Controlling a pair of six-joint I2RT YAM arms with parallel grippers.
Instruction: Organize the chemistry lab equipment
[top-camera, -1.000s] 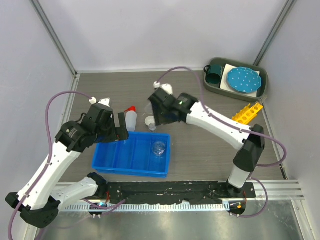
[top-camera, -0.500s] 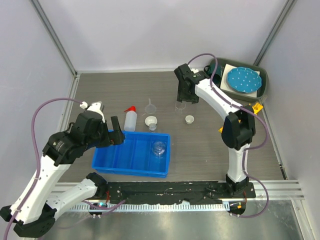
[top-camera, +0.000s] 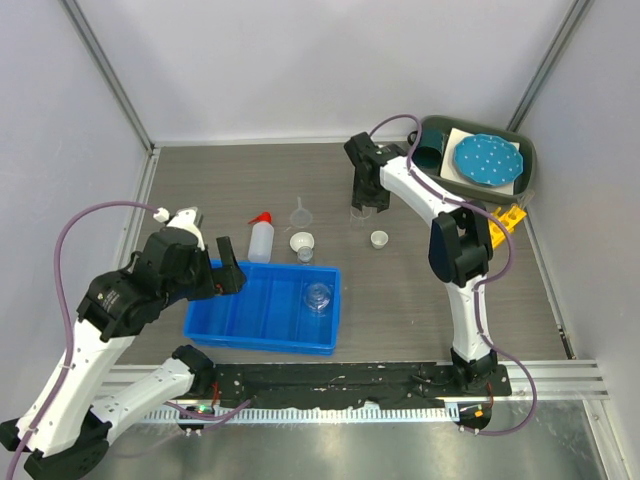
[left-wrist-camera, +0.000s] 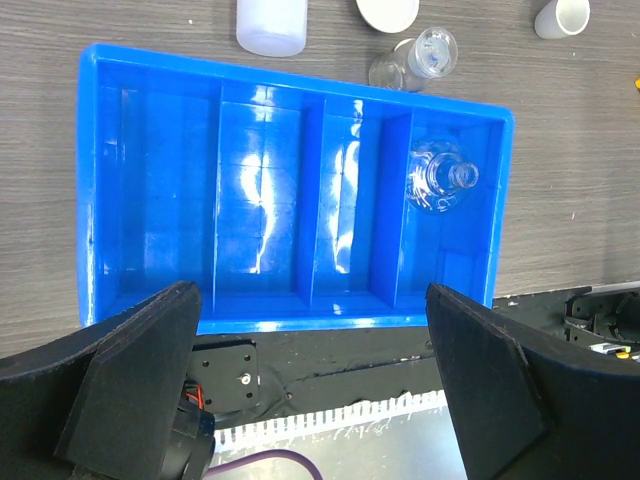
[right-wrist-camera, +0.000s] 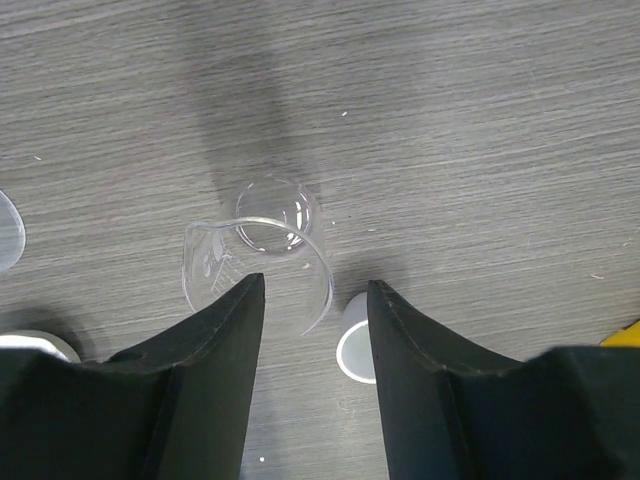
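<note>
Lab bench, left to right: the left gripper (left-wrist-camera: 310, 300), jaws spread wide, is hovering over the near edge of a blue tray (left-wrist-camera: 150, 200), where a clear flask (left-wrist-camera: 440, 180) is sitting in the rightmost compartment; a white squeeze bottle (top-camera: 261, 238), funnel (top-camera: 301, 212) and white dish (top-camera: 302, 242) are standing just beyond it. Farther right, the right gripper (right-wrist-camera: 312, 290), fingers parted, is hanging above a clear beaker (right-wrist-camera: 262, 250), another small dish (right-wrist-camera: 355, 350) sitting beside it

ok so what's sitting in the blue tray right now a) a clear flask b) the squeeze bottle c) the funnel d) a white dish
a: a clear flask lies in the end compartment of the blue tray, at the right in the left wrist view, and the other compartments show only bare blue floor.
</note>
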